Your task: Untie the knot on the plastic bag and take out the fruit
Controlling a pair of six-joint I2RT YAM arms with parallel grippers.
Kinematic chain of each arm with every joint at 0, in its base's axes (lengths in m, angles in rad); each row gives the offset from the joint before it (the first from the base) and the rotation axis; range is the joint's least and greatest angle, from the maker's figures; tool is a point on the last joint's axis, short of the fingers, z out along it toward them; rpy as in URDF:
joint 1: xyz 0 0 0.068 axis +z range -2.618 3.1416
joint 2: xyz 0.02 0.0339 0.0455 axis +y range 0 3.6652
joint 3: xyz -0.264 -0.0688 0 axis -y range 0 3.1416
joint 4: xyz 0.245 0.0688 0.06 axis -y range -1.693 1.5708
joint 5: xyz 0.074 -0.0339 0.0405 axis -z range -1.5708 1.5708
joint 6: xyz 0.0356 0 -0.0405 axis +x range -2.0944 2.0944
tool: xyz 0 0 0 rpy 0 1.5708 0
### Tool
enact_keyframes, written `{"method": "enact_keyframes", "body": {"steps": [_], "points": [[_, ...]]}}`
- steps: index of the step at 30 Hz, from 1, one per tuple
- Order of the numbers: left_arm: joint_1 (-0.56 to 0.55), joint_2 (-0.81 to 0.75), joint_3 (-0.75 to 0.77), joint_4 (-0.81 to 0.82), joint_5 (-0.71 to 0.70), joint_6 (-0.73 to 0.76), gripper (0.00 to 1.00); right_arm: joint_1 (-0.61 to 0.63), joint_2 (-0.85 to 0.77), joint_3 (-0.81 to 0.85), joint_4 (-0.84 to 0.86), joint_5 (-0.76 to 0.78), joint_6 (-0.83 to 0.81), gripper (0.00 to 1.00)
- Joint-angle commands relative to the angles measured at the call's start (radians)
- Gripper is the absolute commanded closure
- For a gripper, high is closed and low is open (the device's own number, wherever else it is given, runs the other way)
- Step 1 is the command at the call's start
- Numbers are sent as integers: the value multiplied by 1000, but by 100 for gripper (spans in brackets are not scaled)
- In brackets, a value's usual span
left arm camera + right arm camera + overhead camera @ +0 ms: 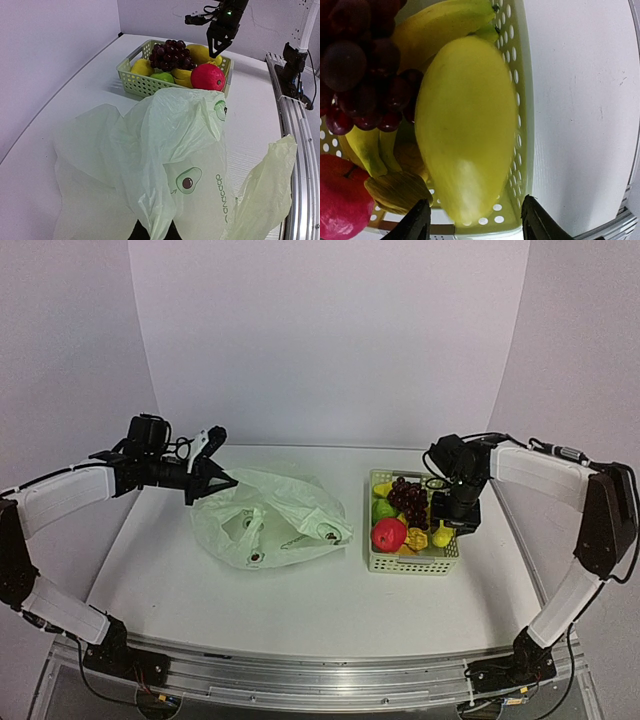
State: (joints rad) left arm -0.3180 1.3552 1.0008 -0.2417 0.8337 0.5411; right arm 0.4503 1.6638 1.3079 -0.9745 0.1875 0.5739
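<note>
"Top external view: why is the left gripper [225,481] up off the counter [300,620] with the plastic bag [275,515] trailing from it?"

"Its fingers are pinched shut on a fold of film. The left wrist view shows the bag hanging from them at the bottom edge. I'd guess it holds the bag up to keep it open or out of the way. The rest of the bag lies slack on the counter, left of the basket [415,562]."

"And the knot?"

"I can't find one in any view. The bag looks loose and flat, so I judge it untied and emptied."

"Where's the fruit [389,534]?"

"All I can see of it is piled in the basket: grapes, a red apple, something green and yellow pieces."

"The right gripper [455,525]?"

"It hovers over the basket's right end with its fingers [417,222] spread wide and nothing between them. That looks like a drop-off pose."

"Which way does the yellow fruit [467,125] under it point?"

"It lies flat, with its long axis parallel to the basket wall beside it. One end points at the fingers and the other at the bananas."

"And the bag's long axis?"

"It runs across the counter, from the left gripper toward the basket."
</note>
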Motion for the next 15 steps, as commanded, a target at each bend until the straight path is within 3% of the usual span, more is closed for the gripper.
{"method": "enact_keyframes", "body": {"steps": [1, 4, 15], "points": [[0, -25, -5, 32, -4, -15, 100, -2, 15, 90, -116, 15, -58, 31], [-1, -21, -2, 36, -1, -22, 100, -2, 3, 121, -141, 40, -89, 21], [-1, -44, -59, 14, 36, 6, 100, -9, -70, 199, -163, 61, -230, 18]]}}
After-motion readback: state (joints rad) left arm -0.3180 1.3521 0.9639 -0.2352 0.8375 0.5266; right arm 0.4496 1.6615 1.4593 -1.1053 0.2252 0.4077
